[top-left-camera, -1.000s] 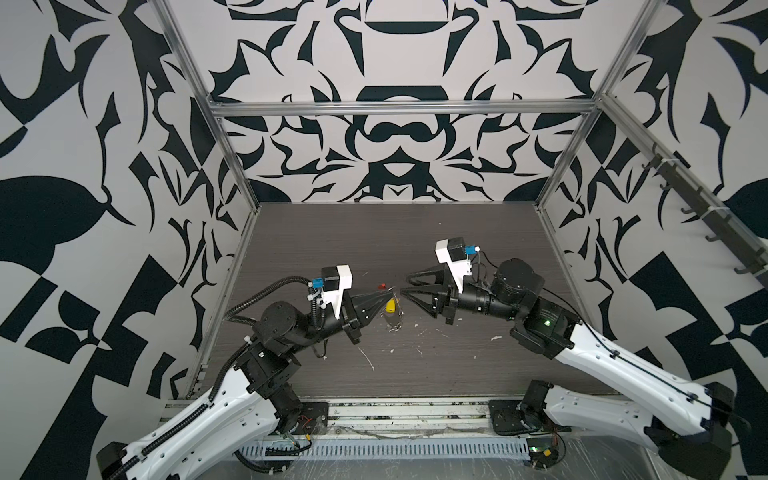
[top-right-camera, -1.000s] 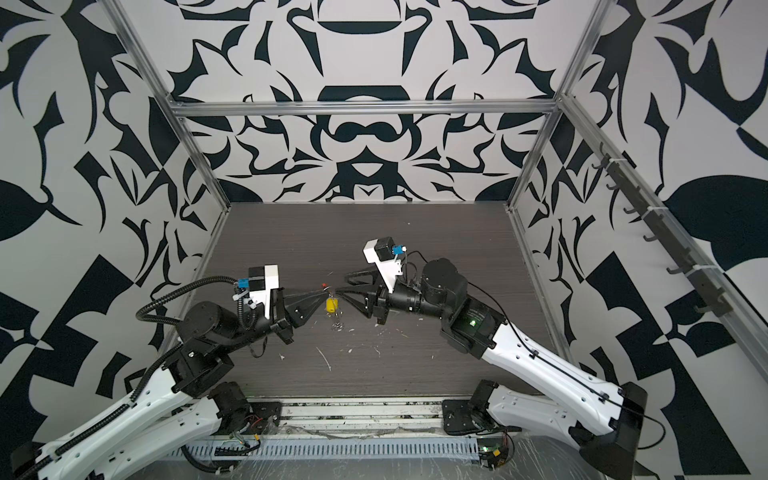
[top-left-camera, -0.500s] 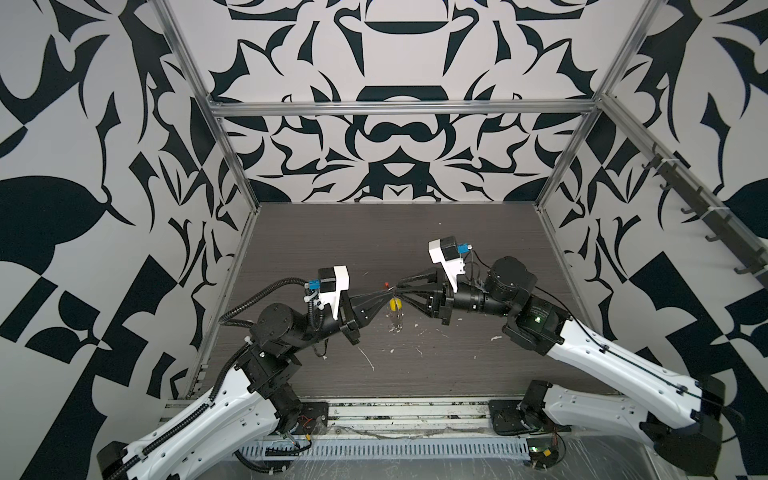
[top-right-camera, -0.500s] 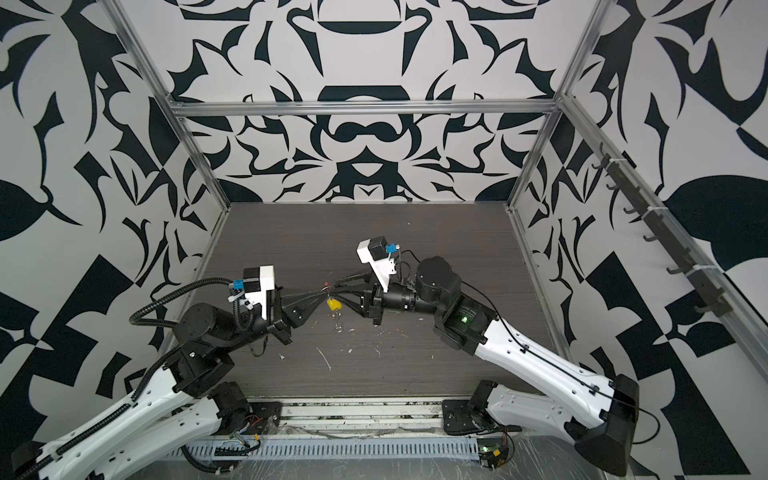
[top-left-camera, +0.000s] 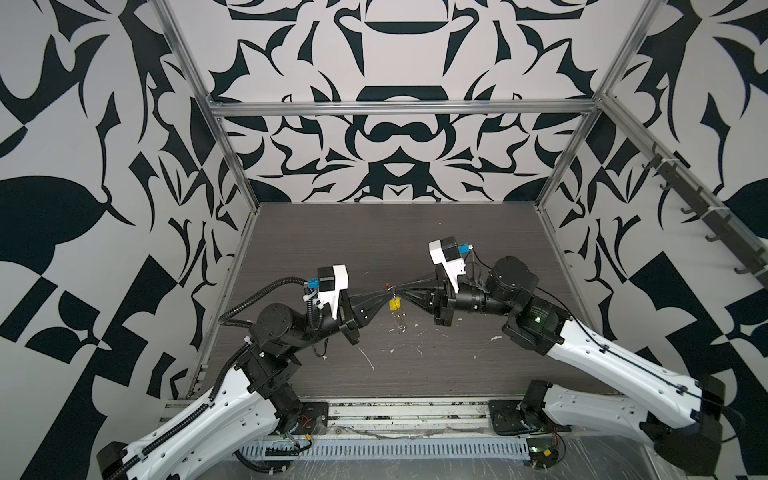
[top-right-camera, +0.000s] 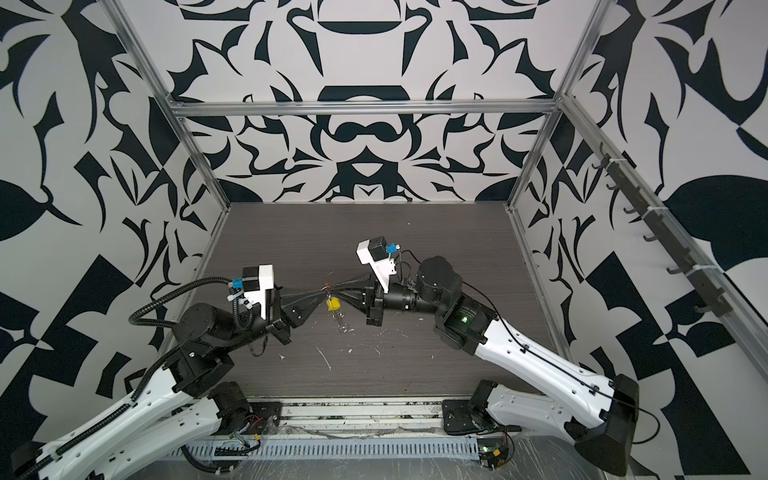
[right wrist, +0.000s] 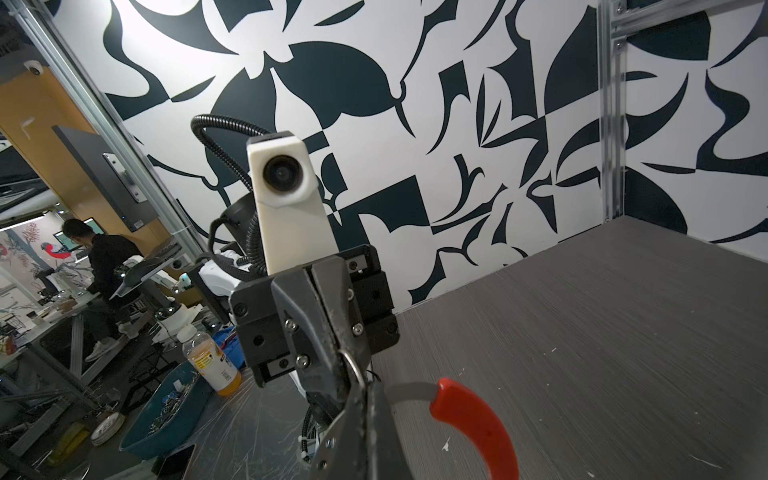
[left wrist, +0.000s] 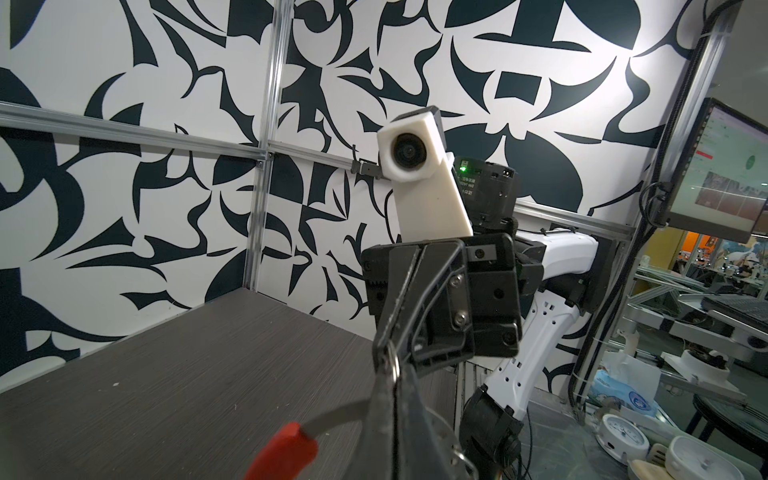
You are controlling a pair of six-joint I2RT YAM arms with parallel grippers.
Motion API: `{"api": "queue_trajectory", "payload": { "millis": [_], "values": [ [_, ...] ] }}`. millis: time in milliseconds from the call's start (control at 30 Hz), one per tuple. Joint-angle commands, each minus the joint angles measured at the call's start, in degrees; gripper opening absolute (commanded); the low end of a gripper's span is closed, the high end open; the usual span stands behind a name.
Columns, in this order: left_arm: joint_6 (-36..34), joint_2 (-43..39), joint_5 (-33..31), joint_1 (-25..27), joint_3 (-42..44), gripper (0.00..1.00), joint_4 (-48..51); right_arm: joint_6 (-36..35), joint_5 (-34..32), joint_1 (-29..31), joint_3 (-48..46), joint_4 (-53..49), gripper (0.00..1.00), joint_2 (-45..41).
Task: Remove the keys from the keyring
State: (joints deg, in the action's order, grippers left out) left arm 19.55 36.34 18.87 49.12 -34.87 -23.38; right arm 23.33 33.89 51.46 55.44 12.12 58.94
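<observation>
Dark woodgrain table (top-left-camera: 374, 232), loud black-and-white walls (top-left-camera: 395, 158) all round, and your two arms are nose to nose above the middle of it. Your left gripper (top-left-camera: 383, 291) is clamped right down, and so is your right gripper (top-left-camera: 395, 287), tip against tip. Check the wrist views: both sets of jaws pinch the same small wire ring (right wrist: 356, 365), one from each side, holding it up off the table. Just beside that ring the keyring (right wrist: 409, 390), a flat grey band, comes out from behind your right fingers and curves into the red strip (right wrist: 478, 419), which juts out sideways in mid-air. And your yellow tag (top-left-camera: 394, 304) hangs just under the meeting point in both top views, clear of the surface.
</observation>
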Motion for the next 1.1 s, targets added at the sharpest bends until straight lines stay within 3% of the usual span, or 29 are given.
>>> {"api": "queue_trajectory", "payload": {
  "millis": [0, 33, 233, 367, 533, 733, 1067],
  "values": [
    [0.05, 0.07, 0.29, -0.08, 0.07, 0.0, -1.44, 0.38, 0.83, 0.22, 1.68, 2.66, 0.0, -1.09],
    [0.14, 0.05, 0.2, -0.08, -0.02, 0.0, -1.16, 0.18, 0.83, 0.2, 1.84, 2.12, 0.0, -1.26],
    [0.5, -1.29, -1.68, -0.08, -0.28, 0.23, 1.77, -1.75, 0.31, 0.26, 3.77, -3.48, 0.0, -2.05],
    [0.59, -2.74, -1.82, -0.08, -1.27, 0.32, 5.85, -5.03, -0.14, 0.23, 7.58, -12.48, 0.0, -1.86],
    [-0.21, -4.17, -1.52, -0.08, -4.05, 0.34, 14.01, -10.59, -1.05, 0.3, 14.36, -27.32, 0.0, -0.03],
    [-1.0, -2.13, 3.3, -0.08, -10.57, 0.35, 25.44, -16.27, -2.24, 0.18, 22.69, -42.76, 0.0, 4.16],
    [-2.89, 4.75, 9.06, -0.08, -19.13, 0.33, 37.15, -21.13, -2.07, 0.33, 31.21, -55.16, 0.0, 9.46]
  ]
}}
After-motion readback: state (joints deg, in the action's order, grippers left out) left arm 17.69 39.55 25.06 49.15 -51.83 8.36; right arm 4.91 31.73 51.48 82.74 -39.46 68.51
